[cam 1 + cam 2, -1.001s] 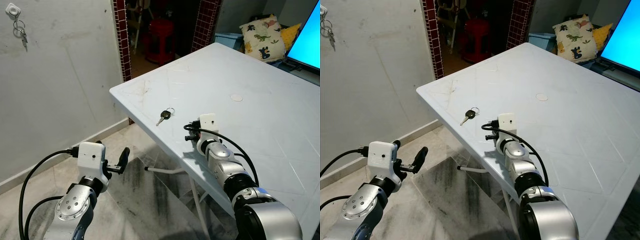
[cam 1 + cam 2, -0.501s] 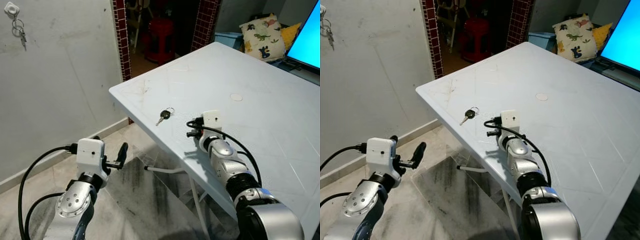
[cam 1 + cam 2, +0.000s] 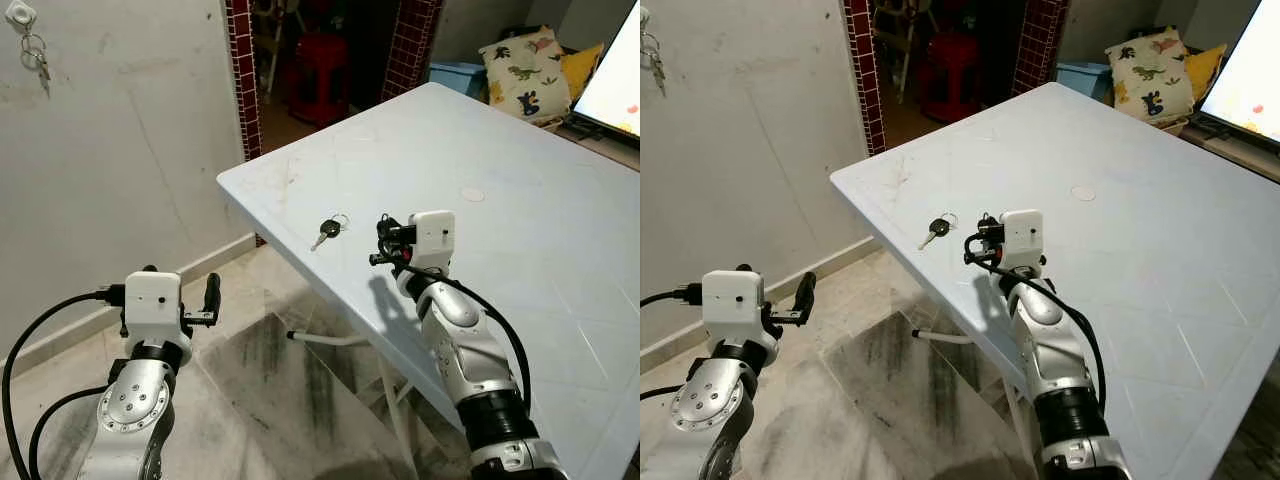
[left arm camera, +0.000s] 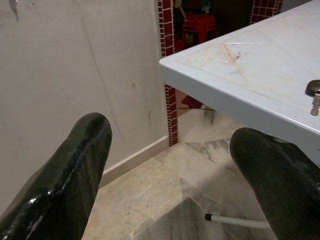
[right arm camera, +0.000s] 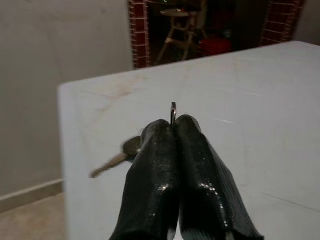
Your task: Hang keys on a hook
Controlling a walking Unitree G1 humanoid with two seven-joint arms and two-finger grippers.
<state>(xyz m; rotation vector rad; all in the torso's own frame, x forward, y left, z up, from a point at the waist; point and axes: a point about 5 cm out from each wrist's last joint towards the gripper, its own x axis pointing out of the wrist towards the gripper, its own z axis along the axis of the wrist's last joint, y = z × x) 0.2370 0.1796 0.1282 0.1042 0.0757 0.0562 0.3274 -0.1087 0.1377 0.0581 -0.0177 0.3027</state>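
1 key with its ring lies flat on the table, close to the long edge that faces the wall and a little in from the near corner. The right gripper hangs just above the tabletop beside the key, apart from it, its 2 fingers clenched together on a thin metal ring; in the wrist view the key lies just past the tips. The left gripper is well above the floor, off the table's edge, its 2 fingers spread wide and empty. Between wall and table runs an open strip of floor. High on the wall sits 1 hook, well apart from both arms, with a small bunch hanging from it. Beyond the table's far corner stands 1 red stool.
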